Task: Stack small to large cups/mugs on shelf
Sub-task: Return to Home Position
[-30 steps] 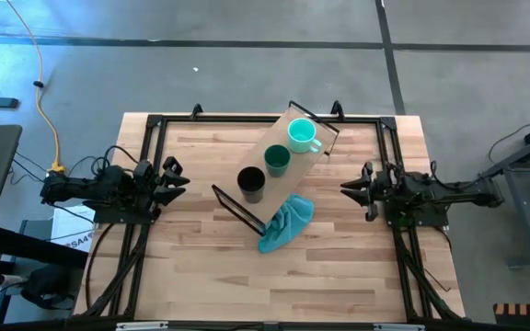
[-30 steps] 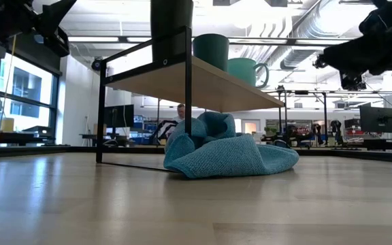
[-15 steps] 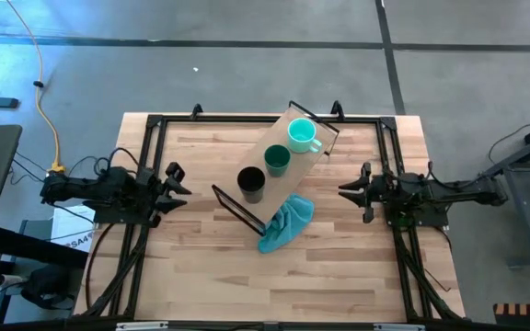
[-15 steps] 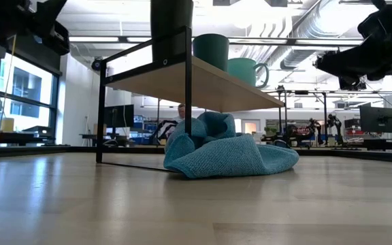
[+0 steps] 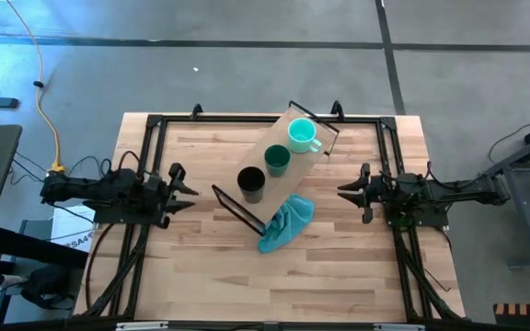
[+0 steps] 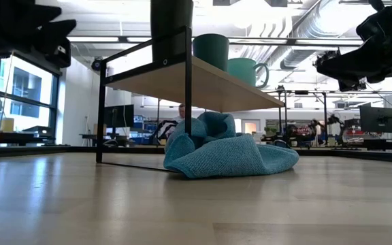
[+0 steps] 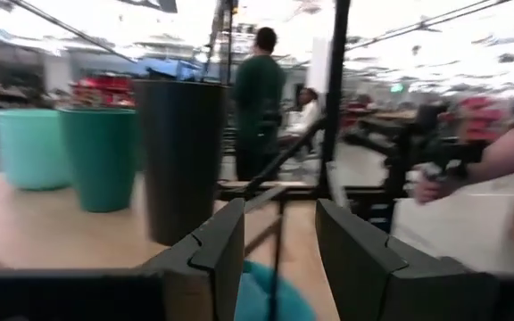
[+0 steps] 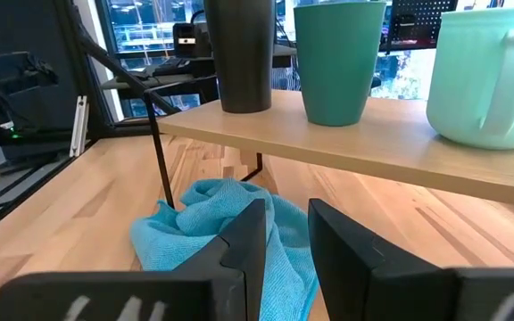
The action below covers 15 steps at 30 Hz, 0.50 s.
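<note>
The shelf (image 5: 280, 136), a light-wood board on a black frame, stands slantwise at the table's middle. On it, from near to far, stand a black cup (image 5: 251, 181), a dark green cup (image 5: 277, 158) and a mint mug (image 5: 301, 135). My left gripper (image 5: 184, 187) hovers open at the table's left side and points level toward the shelf. In its wrist view the gripper (image 7: 279, 209) faces the black cup (image 7: 181, 156). My right gripper (image 5: 343, 191) hovers open at the right side. In its wrist view (image 8: 284, 207) it points at the shelf (image 8: 400, 143).
A crumpled teal cloth (image 5: 283, 223) lies on the table by the shelf's near end, partly under the board (image 6: 226, 153). Black frame rails run along the table's left, right and far edges. People stand in the room beyond the table (image 7: 257, 98).
My left gripper has tipped from pointing upward down to about level, rolled about its own axis and sunk a little. The cups, the shelf and the cloth have kept still.
</note>
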Tool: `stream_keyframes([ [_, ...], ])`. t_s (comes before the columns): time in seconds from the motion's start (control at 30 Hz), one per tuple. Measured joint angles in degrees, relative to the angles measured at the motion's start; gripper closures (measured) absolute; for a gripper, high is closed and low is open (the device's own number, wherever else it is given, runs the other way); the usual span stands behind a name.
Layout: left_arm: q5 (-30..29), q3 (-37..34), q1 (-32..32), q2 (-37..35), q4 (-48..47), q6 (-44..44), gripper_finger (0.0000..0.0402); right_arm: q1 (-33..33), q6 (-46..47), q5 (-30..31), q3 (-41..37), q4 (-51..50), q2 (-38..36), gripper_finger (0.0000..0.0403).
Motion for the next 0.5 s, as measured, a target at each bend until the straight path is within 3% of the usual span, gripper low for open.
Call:
stream_keyframes([
  [0.17,-6.58,-0.04,0.02,-0.02,-1.34,3.35,0.0272,0.0,1.13,0.0,0.0,0.0,0.0,0.0324],
  [0.5,-7.57,-0.04,0.02,-0.02,-4.64,4.16,0.0272,-0.02,1.6,0.02,0.0,-0.02,0.0,0.0324],
])
